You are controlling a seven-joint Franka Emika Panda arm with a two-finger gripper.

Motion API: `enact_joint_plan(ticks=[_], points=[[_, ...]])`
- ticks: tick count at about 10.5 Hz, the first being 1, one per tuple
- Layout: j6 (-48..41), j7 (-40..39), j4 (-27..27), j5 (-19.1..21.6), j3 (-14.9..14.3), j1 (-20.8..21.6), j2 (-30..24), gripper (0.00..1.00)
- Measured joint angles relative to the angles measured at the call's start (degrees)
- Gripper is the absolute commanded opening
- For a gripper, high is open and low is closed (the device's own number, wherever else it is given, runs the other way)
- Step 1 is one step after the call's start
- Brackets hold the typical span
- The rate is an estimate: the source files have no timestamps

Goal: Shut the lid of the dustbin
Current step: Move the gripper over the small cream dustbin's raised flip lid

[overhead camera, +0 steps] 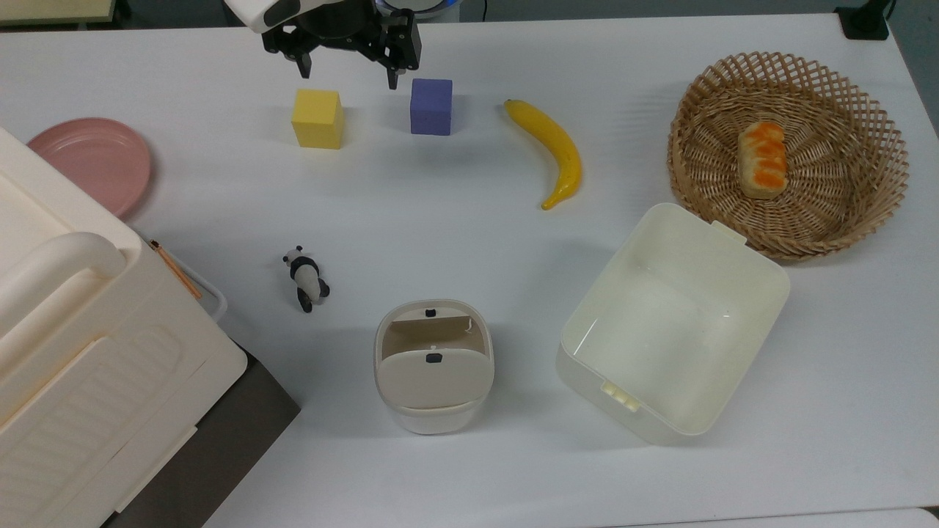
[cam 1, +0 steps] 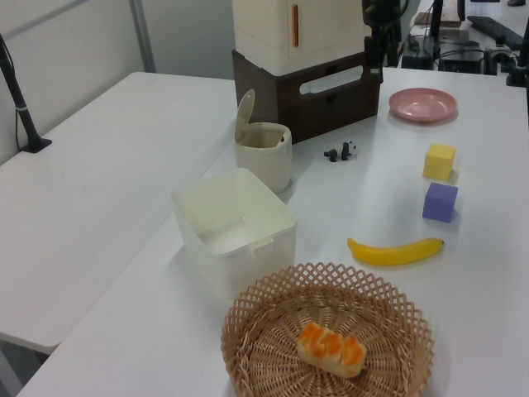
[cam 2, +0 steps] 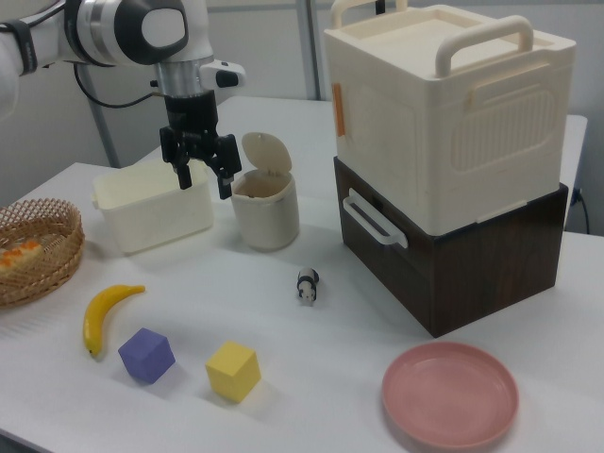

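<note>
Dustbin [overhead camera: 434, 367] stands on the white counter [overhead camera: 469, 242] near the top view's lower edge, its beige lid [overhead camera: 434, 375] swung up and the mouth open, a black button on the lid. Beside it on the top view's right sits a cream tub [overhead camera: 671, 323]; a toy panda [overhead camera: 307, 277] lies to the top view's left of it. The claw [overhead camera: 348, 73] hangs released, fingers spread and holding nothing, at the counter's far edge above a yellow cube [overhead camera: 318, 118] and a purple cube [overhead camera: 430, 106]. A banana [overhead camera: 552, 150], a wicker basket [overhead camera: 866, 147] with a bread roll [overhead camera: 763, 158], and a pink plate [overhead camera: 92, 163] also lie on the counter.

From the left view, the dustbin [cam 1: 264, 155] sits between the tub [cam 1: 234, 227] and a cream crate [cam 1: 289, 29] stacked on a dark wooden box [cam 1: 318, 99], its lid [cam 1: 244, 114] tilted upright.

In the right view, the claw [cam 2: 200, 177] only appears to be beside the dustbin [cam 2: 265, 209], fingers apart, with the raised lid [cam 2: 266, 151] on the right view's right of it.
</note>
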Motion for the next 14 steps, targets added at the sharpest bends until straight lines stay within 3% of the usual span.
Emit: enact_joint_plan(ticks=[6,7,11,13,14], points=[[1.2,0.0,-0.2,0.0,0.7,0.3,0.9,0.97],[1.2,0.0,-0.2,0.0,0.7,0.3,0.9,0.89],[5.7,0.0,-0.3,0.0,0.7,0.3,1.1,0.34],[13.0,0.0,-0.3,2.1,0.7,0.4,1.5,0.09],[17.9,-0.1,-0.3,3.5,0.7,0.4,1.7,0.03]])
